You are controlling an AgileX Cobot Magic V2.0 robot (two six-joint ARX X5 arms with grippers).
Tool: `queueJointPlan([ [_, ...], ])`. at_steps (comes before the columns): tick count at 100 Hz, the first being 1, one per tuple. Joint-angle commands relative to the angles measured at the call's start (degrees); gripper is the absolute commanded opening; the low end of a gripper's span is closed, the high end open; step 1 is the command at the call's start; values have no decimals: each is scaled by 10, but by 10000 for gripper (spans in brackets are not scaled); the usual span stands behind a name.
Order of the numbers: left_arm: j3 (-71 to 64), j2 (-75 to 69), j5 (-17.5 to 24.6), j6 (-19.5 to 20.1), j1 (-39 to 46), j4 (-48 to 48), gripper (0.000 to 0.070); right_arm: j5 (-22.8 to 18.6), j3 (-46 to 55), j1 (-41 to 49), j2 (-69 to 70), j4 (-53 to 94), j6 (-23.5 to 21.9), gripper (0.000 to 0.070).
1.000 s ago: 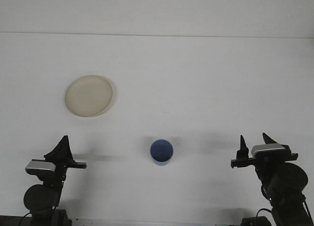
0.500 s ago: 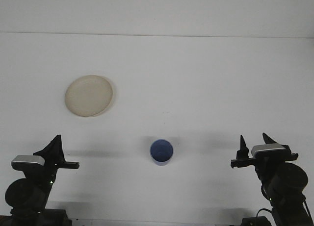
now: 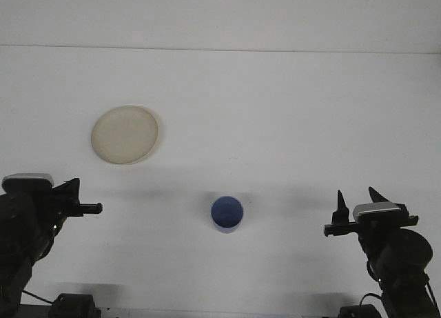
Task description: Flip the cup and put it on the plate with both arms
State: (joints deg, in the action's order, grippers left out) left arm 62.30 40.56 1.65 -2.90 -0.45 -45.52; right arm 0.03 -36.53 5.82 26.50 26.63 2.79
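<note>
**Task barely begun: cup untouched, plate bare**

The small blue plastic cup (image 3: 227,214) stands alone on the white tabletop (image 3: 289,125), near the front edge and roughly midway between the two arms. From above it shows a round blue face ringed by a paler rim; whether that face is the open mouth or the closed base cannot be told from this view, so whether the flip is still owed is a judgement, and it looks owed, since nothing grips the cup. The round cream-coloured plate (image 3: 125,134) lies flat, well apart from the cup, back and to the left, with nothing on it.

The left end effector (image 3: 84,207) sits at the far left edge, raised high, pointing inward toward the middle of the tabletop; its fingers overlap from this angle, so I cannot tell whether they are apart or together. It holds nothing visible. The right end effector (image 3: 357,202) rests at the right, fingers pointing up and standing apart, with nothing between them.

Neither arm is close to the cup. All steps appear to remain: grasping the cup, turning it over, passing or steadying it between arms, and setting it on the plate.
</note>
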Motion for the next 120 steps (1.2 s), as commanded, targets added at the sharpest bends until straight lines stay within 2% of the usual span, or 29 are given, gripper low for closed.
queueJointPlan([
  [1, 32, 28, 2, 3, 0, -36, 10, 0, -2, 0, 2, -7, 2, 463],
  [12, 59, 62, 2, 3, 0, -76, 10, 0, -2, 0, 2, -7, 2, 463],
  [40, 60, 62, 1, 3, 0, -75, 34, 0, -2, 0, 2, -7, 2, 464],
  [46, 60, 61, 1, 3, 0, -72, 129, 0, -2, 0, 2, -7, 2, 463],
  [57, 60, 54, 1, 3, 0, -72, 375, 0, -2, 0, 2, -7, 2, 463],
  [64, 60, 51, 1, 3, 0, -71, 473, 0, -2, 0, 2, -7, 2, 464],
  [81, 61, 49, 7, 3, 0, -72, 474, 0, -2, 0, 2, -9, 2, 463],
  [97, 81, 85, 79, 2, -23, -72, 474, 0, -2, 0, 2, -9, 2, 463],
  [105, 103, 121, 102, -13, -54, -72, 474, 0, -2, 0, 2, -9, 2, 464],
  [120, 150, 203, 102, -29, -140, -72, 476, 0, -2, 0, 2, -9, 2, 463],
])
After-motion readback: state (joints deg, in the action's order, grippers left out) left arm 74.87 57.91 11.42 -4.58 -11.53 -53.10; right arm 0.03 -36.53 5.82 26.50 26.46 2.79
